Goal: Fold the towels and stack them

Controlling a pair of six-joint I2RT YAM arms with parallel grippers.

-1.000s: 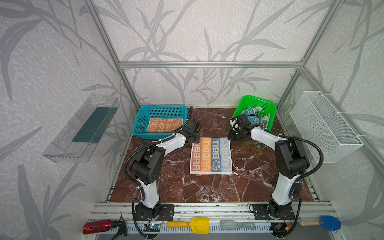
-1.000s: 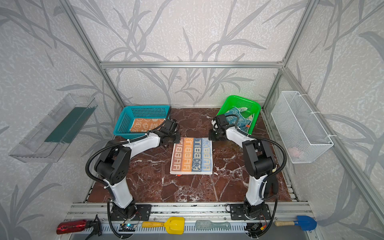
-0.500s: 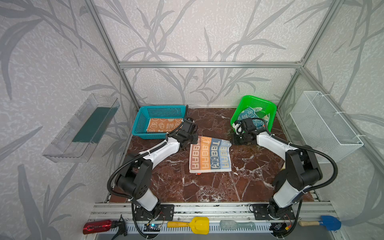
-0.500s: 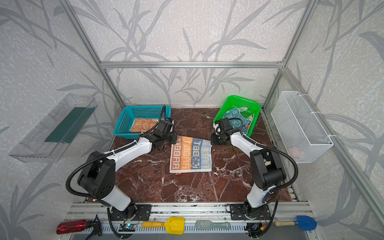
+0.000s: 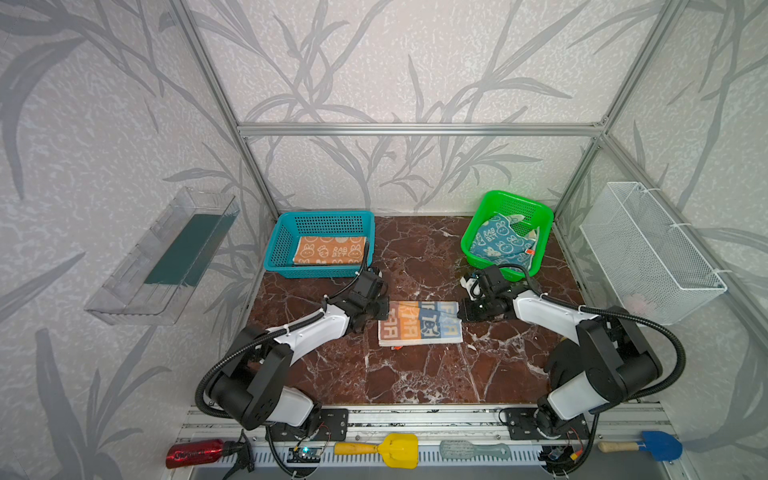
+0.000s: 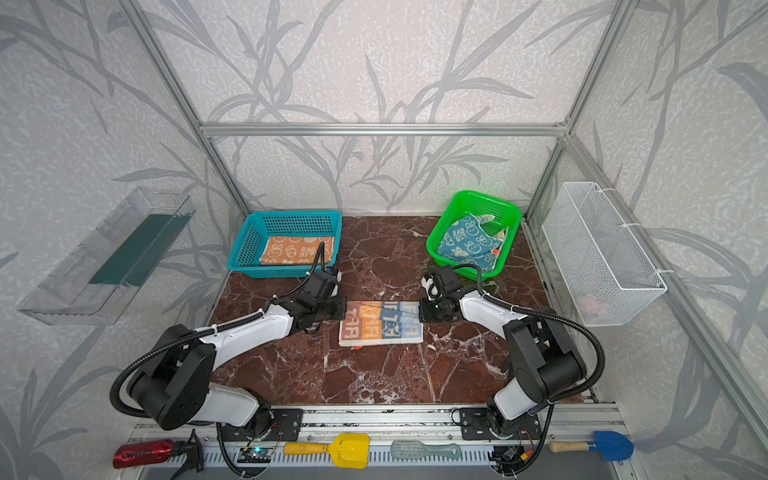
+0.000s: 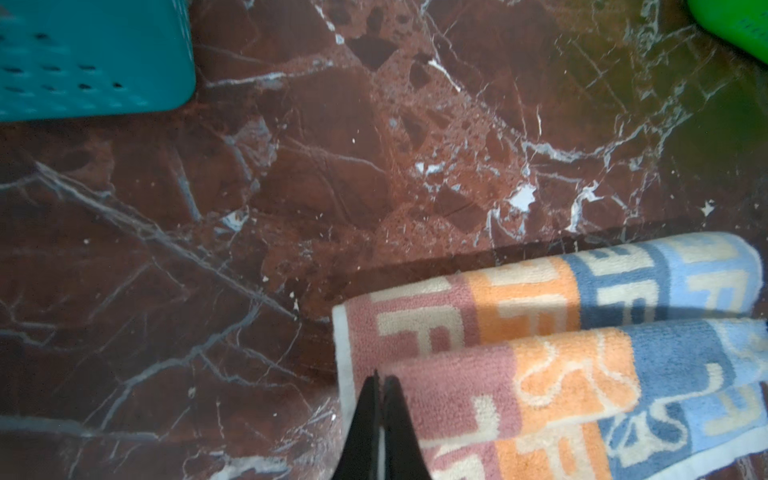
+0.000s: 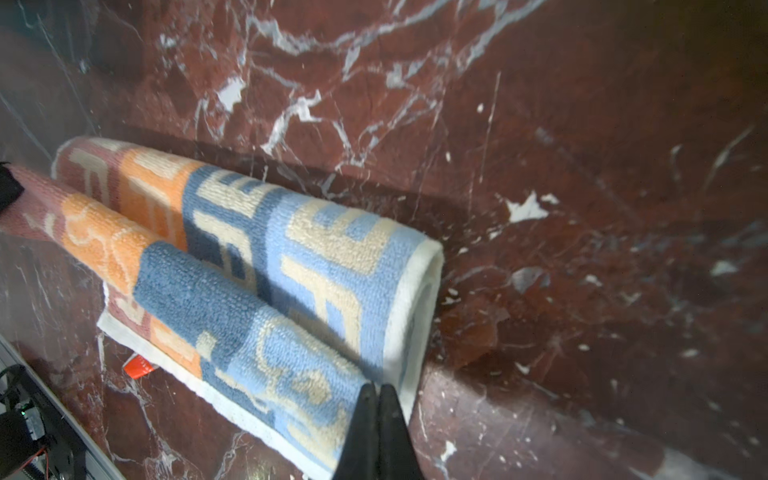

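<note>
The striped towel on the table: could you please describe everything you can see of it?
The striped towel is terry cloth in pink, orange and blue bands with cream letters and a white hem. It lies on the table, doubled over, its fold rounded at the far side. The left gripper and right gripper, both shut, pinch the upper layer's two corners, holding that edge above the lower layer. A small orange tag sticks out at its near edge.
</note>
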